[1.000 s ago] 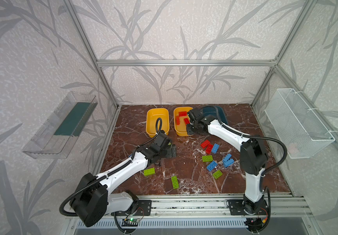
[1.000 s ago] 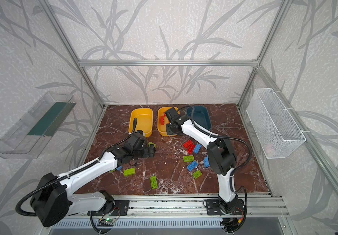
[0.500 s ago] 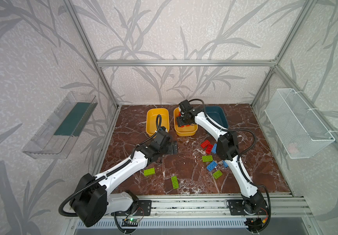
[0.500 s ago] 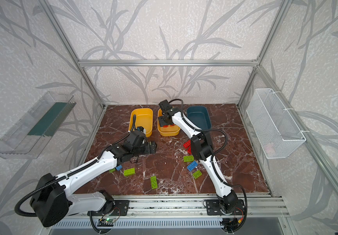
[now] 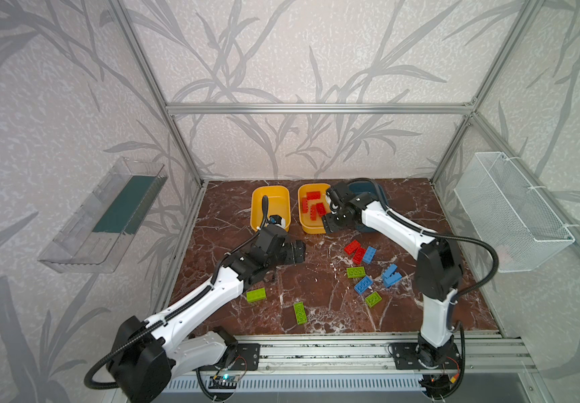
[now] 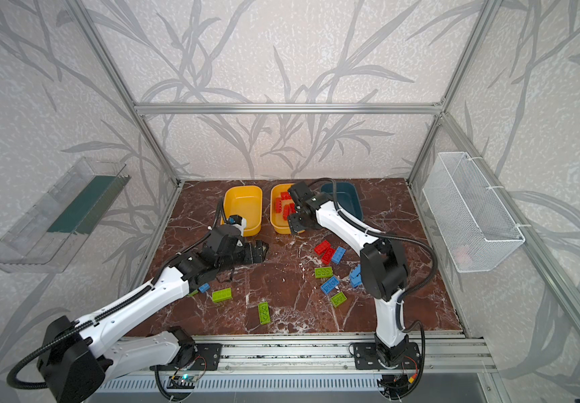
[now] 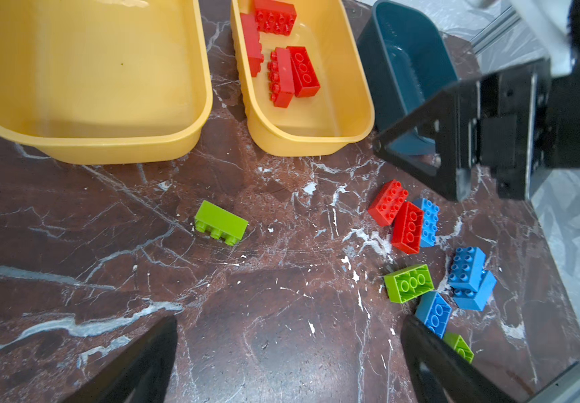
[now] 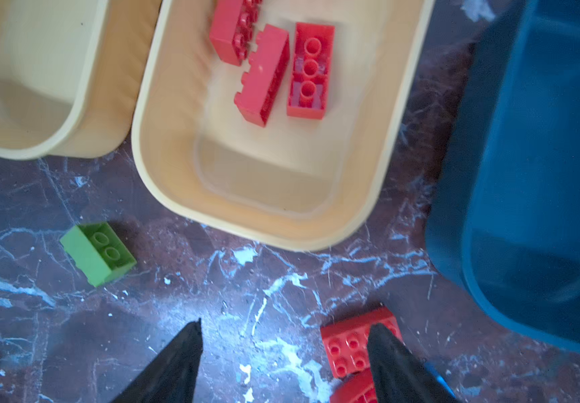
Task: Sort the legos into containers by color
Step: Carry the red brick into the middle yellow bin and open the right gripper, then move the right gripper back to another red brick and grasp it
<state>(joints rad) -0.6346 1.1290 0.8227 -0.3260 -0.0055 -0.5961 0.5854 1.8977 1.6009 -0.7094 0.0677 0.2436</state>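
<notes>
Several red legos [image 5: 313,206] lie in the middle yellow container [image 5: 303,223]; the left yellow container [image 5: 259,209] holds none. The teal container [image 6: 342,199] is partly hidden behind my right arm. My right gripper [image 5: 330,223] hangs open and empty at the middle container's near right corner; in its wrist view the right gripper [image 8: 283,335] is over bare floor, a red lego [image 8: 349,343] beside one finger. My left gripper [image 5: 297,253] is open and empty in front of the yellow containers. In the left wrist view a green lego [image 7: 221,226] lies ahead of the left gripper [image 7: 290,331].
Loose red [image 5: 355,250], blue [image 5: 391,275] and green legos [image 5: 355,272] cluster on the floor right of centre. Two green legos [image 5: 256,295] [image 5: 300,313] lie near the front, and a blue one [image 6: 204,287] beside my left arm. A wire basket [image 5: 511,209] hangs on the right wall.
My right gripper has opened and drawn back from over the middle yellow container to its near corner. The left arm has barely moved.
</notes>
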